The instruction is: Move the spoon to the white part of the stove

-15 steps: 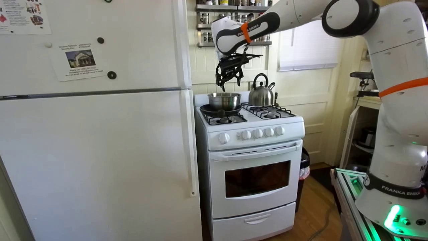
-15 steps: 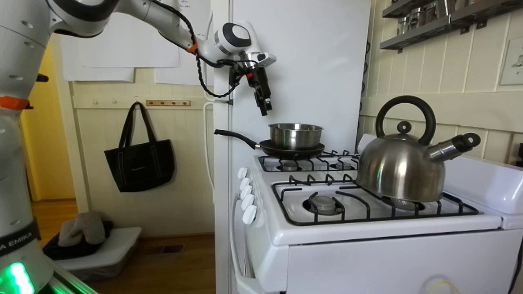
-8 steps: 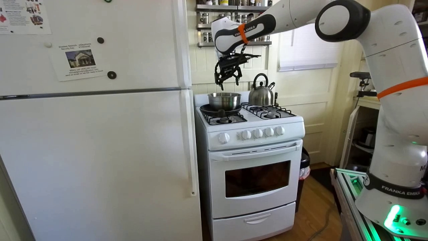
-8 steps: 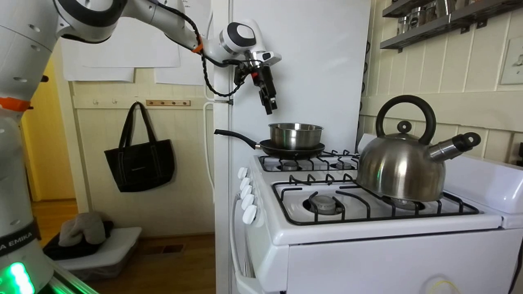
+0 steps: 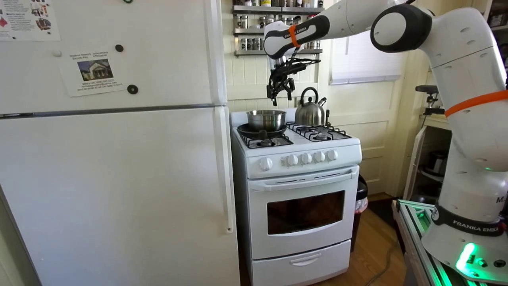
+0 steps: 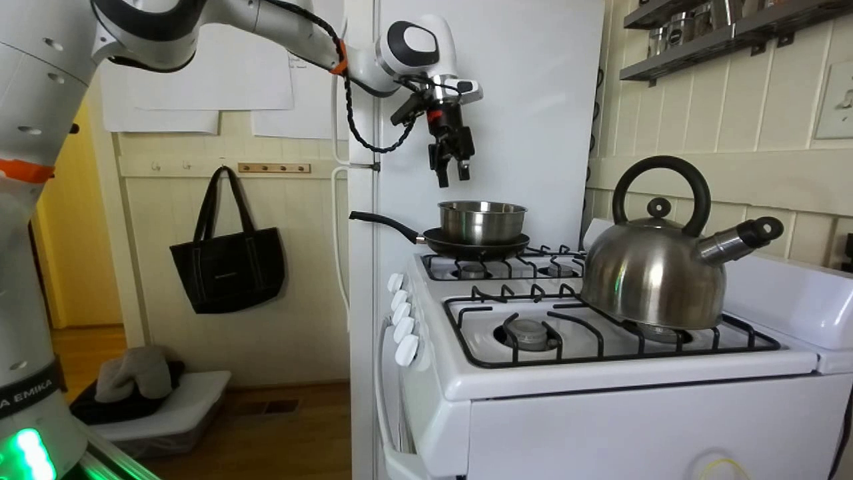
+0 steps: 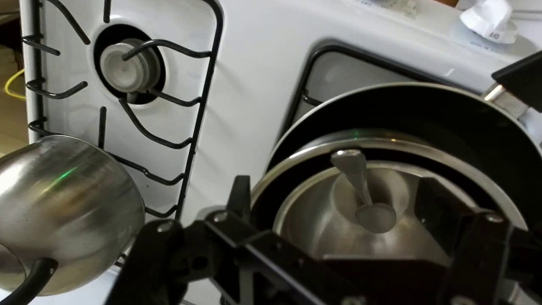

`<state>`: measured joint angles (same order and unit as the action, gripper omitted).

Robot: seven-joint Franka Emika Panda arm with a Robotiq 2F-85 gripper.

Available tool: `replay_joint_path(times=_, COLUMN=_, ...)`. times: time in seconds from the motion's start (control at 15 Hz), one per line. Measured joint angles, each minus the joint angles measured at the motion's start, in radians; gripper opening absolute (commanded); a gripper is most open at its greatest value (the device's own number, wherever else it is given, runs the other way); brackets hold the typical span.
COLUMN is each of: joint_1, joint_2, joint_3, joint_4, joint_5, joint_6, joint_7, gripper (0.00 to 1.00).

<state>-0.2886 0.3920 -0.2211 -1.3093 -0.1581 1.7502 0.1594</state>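
The metal spoon (image 7: 374,217) leans inside the steel pot (image 7: 305,212), its handle end up near the rim, in the wrist view. It is hidden inside the pot (image 5: 266,120) (image 6: 483,223) in both exterior views. My gripper (image 7: 333,188) is open and empty, with its fingers on either side of the spoon in the wrist view. In both exterior views the gripper (image 5: 282,99) (image 6: 453,180) hangs above the pot, apart from it. The white part of the stove (image 7: 250,80) runs between the burner grates and along the front and side edges (image 6: 600,377).
The pot sits in a black frying pan (image 6: 476,251) whose handle (image 6: 383,223) sticks out past the stove front. A steel kettle (image 6: 653,280) (image 7: 72,207) stands on the back right burner. Black grates (image 7: 199,106) cover the burners. The tall white fridge (image 5: 119,178) stands beside the stove.
My gripper has moved to the right in both exterior views and turned more upright above the pot. Its fingers stay open. The pot, pan and kettle have not moved.
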Motion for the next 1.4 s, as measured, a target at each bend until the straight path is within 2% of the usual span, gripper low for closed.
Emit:
replay_joint_path(times=0.4, joint_1=-0.021, joint_2=0.083, joint_3=0.020, joint_4=0.060, joint_5=0.098, joint_6=-0.065, joint_7=-0.143, gripper=1.00)
replay_joint_path(times=0.67, joint_1=-0.021, joint_2=0.125, joint_3=0.021, joint_4=0.106, joint_5=0.122, joint_6=-0.070, joint_7=-0.142, gripper=1.00)
replay_joint_path(times=1.07, joint_1=-0.019, joint_2=0.119, joint_3=0.022, joint_4=0.110, joint_5=0.126, joint_6=-0.069, joint_7=-0.128, gripper=1.00)
replay_joint_path(times=1.4, joint_1=-0.038, joint_2=0.102, joint_3=0.017, joint_4=0.136, joint_5=0.174, joint_6=-0.069, joint_7=-0.075, gripper=1.00)
